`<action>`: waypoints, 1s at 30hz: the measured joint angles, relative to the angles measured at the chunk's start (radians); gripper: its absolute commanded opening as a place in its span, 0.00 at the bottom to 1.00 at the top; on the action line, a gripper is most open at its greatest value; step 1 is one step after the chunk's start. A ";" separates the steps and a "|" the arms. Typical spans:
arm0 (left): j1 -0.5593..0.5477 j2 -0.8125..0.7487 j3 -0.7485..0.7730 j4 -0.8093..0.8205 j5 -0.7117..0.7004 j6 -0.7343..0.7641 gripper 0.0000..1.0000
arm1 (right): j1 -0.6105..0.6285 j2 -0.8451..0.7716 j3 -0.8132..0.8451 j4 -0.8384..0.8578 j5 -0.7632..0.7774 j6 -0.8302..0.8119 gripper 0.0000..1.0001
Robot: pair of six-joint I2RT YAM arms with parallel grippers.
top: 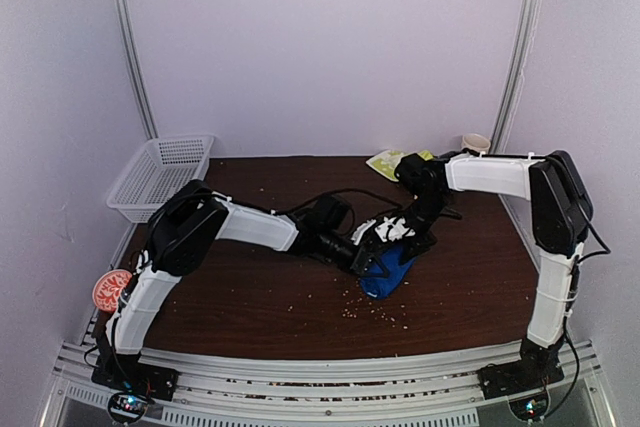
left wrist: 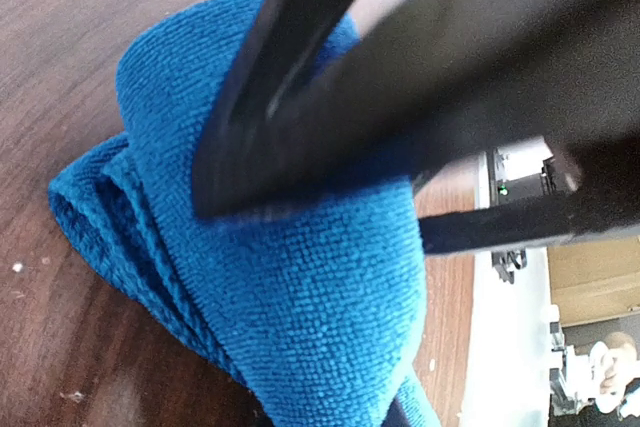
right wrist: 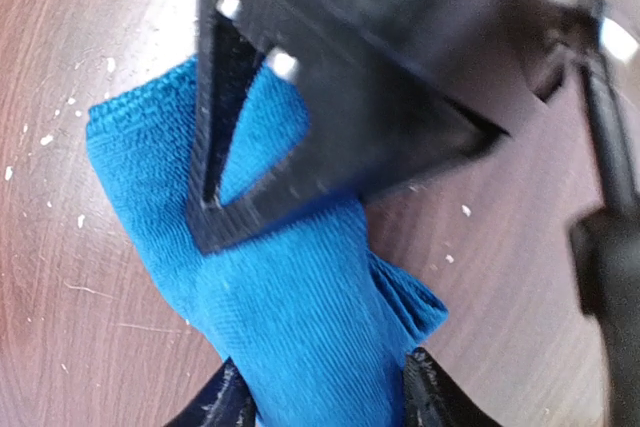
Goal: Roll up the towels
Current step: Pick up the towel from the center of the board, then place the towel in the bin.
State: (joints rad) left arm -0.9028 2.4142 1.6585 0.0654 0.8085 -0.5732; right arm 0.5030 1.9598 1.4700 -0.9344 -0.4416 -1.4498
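Observation:
The blue towel [top: 388,273] lies bunched and partly rolled at the middle of the brown table, with both grippers on it. In the left wrist view the blue towel [left wrist: 300,277] fills the space at my left gripper [left wrist: 340,392], whose fingers are in plain view in front of it. My left gripper [top: 366,253] holds its left side. In the right wrist view my right gripper [right wrist: 325,399] has both fingertips [right wrist: 228,402] open on either side of the blue towel [right wrist: 290,307]. The yellow-green towel [top: 394,160] lies flat at the back of the table, behind the right arm.
A white plastic basket [top: 160,177] sits at the back left corner. A paper cup [top: 476,143] stands at the back right. A red round object [top: 112,289] lies off the table's left edge. Crumbs [top: 375,312] are scattered near the towel.

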 measured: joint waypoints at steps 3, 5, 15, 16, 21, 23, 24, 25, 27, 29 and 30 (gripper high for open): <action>0.000 -0.006 -0.003 -0.004 -0.013 0.003 0.00 | -0.011 -0.023 -0.006 0.013 0.008 0.020 0.58; 0.000 -0.021 -0.013 -0.020 -0.037 0.010 0.00 | -0.019 -0.048 -0.007 0.021 0.020 0.042 0.67; 0.010 -0.213 -0.070 -0.205 -0.285 0.114 0.00 | -0.066 -0.277 -0.084 0.092 0.085 0.211 1.00; 0.016 -0.248 -0.084 -0.218 -0.313 0.126 0.00 | -0.068 -0.307 -0.106 0.111 0.093 0.232 1.00; 0.088 -0.424 -0.169 -0.281 -0.412 0.180 0.00 | -0.072 -0.422 -0.223 0.205 0.135 0.316 1.00; 0.142 -0.491 -0.190 -0.317 -0.447 0.207 0.00 | -0.072 -0.435 -0.258 0.238 0.146 0.339 1.00; 0.177 -0.525 -0.196 -0.337 -0.462 0.224 0.00 | -0.072 -0.436 -0.272 0.253 0.151 0.351 1.00; 0.211 -0.550 -0.198 -0.354 -0.473 0.238 0.00 | -0.072 -0.434 -0.284 0.267 0.155 0.360 1.00; 0.291 -0.600 -0.198 -0.392 -0.488 0.272 0.00 | -0.072 -0.434 -0.299 0.283 0.157 0.377 1.00; 0.380 -0.644 -0.197 -0.426 -0.499 0.304 0.00 | -0.072 -0.434 -0.311 0.306 0.157 0.390 1.00; 0.420 -0.660 -0.197 -0.441 -0.502 0.318 0.00 | -0.072 -0.433 -0.315 0.316 0.157 0.396 1.00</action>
State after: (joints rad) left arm -0.4831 1.7538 1.4616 -0.3759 0.3061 -0.2554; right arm 0.4305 1.5265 1.1549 -0.6182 -0.2844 -1.0534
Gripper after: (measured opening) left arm 0.120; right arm 0.999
